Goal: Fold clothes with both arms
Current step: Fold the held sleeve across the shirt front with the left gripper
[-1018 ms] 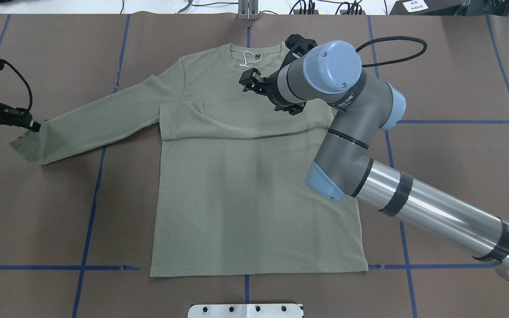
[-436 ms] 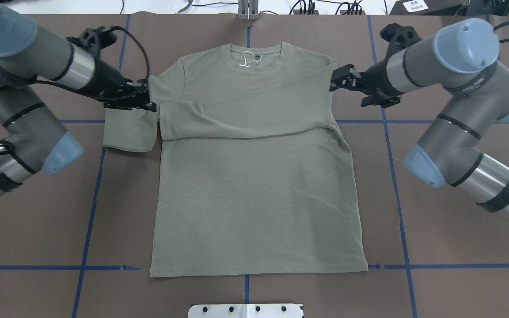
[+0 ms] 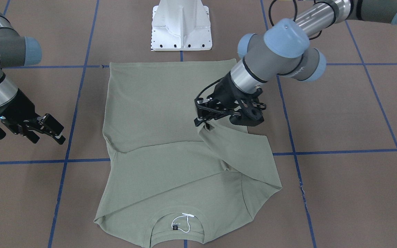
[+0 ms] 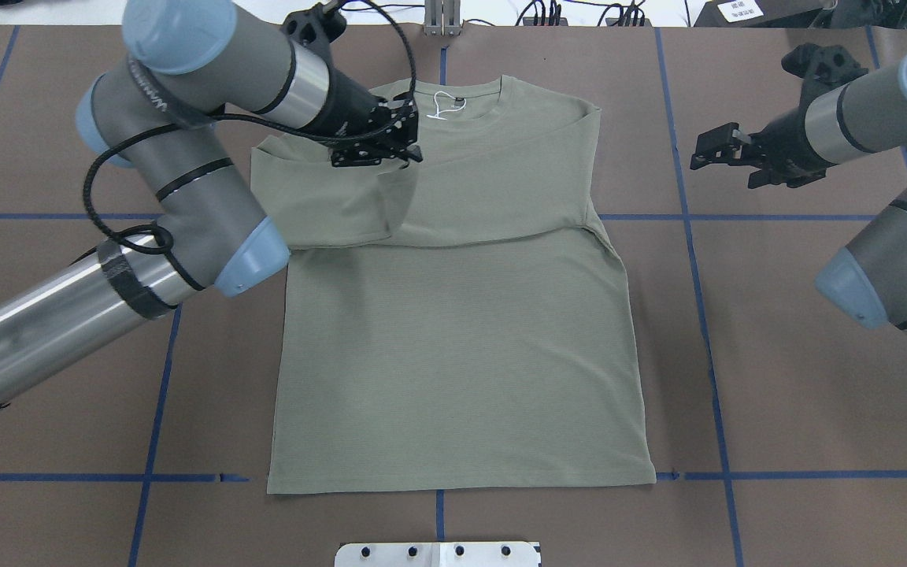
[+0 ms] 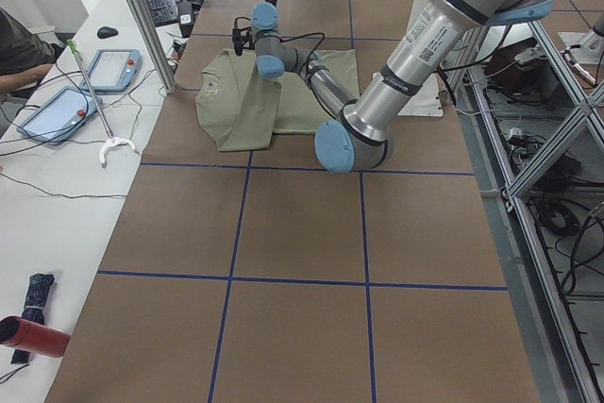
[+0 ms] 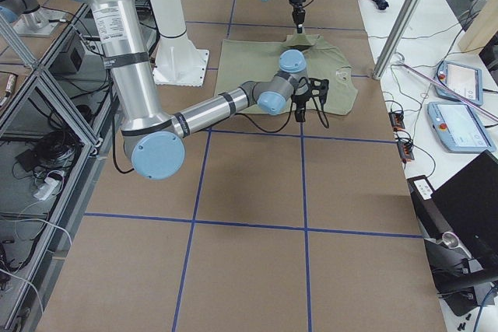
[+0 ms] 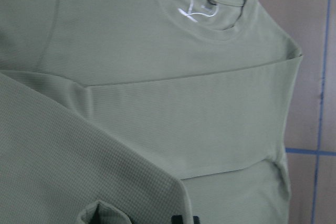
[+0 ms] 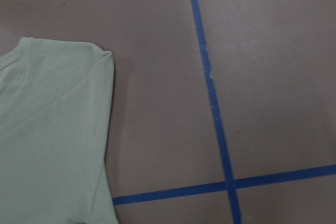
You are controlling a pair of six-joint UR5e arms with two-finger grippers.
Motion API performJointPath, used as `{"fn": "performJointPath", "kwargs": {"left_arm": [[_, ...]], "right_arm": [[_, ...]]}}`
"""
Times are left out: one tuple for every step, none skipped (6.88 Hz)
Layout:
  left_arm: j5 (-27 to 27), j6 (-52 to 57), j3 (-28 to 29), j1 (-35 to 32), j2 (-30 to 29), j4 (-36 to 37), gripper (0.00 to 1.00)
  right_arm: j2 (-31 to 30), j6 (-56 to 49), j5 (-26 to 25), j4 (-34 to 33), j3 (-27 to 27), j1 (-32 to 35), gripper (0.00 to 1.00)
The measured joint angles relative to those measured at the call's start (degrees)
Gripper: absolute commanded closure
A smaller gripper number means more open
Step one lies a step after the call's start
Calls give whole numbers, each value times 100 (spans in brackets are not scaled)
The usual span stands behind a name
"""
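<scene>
The sage-green shirt [image 4: 453, 339] lies flat on the brown table, collar at the far side, with a white string loop [image 4: 442, 106] at the neck. One sleeve lies folded across the chest. My left gripper [image 4: 410, 151] is shut on the other sleeve's cuff [image 3: 207, 132] and holds it well above the chest; it also shows in the front view [image 3: 201, 124]. The lifted sleeve [image 7: 52, 156] fills the left wrist view's lower left. My right gripper [image 4: 705, 151] is open and empty, off the shirt beside its shoulder [image 8: 52, 129]; it also shows in the front view [image 3: 58, 132].
The white pedestal base [image 3: 181, 24] stands at the robot's edge of the table. Blue tape lines [image 4: 690, 216] cross the brown table cover. A metal post [image 4: 442, 20] stands at the far edge. Tablets [image 5: 57, 110] lie on the side desk.
My left gripper has carried the sleeve cuff from the far left inward over the chest. My right gripper has moved off the shirt to the right, empty.
</scene>
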Motion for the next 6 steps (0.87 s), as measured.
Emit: {"fn": "performJointPath", "kwargs": {"left_arm": [[381, -403, 658, 214, -689, 2, 100], [880, -697, 1287, 539, -1223, -20, 100], [1413, -845, 1717, 871, -1522, -92, 100], [1955, -935, 2209, 1127, -1758, -308, 100], [2354, -992, 2769, 1270, -1965, -656, 99], [2555, -1015, 3203, 1359, -2112, -952, 79]], "right_arm": [[-232, -218, 40, 2, 60, 149, 0], [-462, -545, 77, 0, 124, 320, 0], [-620, -806, 92, -1, 152, 445, 0], [-714, -928, 91, -2, 151, 502, 0], [-756, -971, 81, -2, 141, 519, 0], [-770, -982, 73, -2, 143, 523, 0]]}}
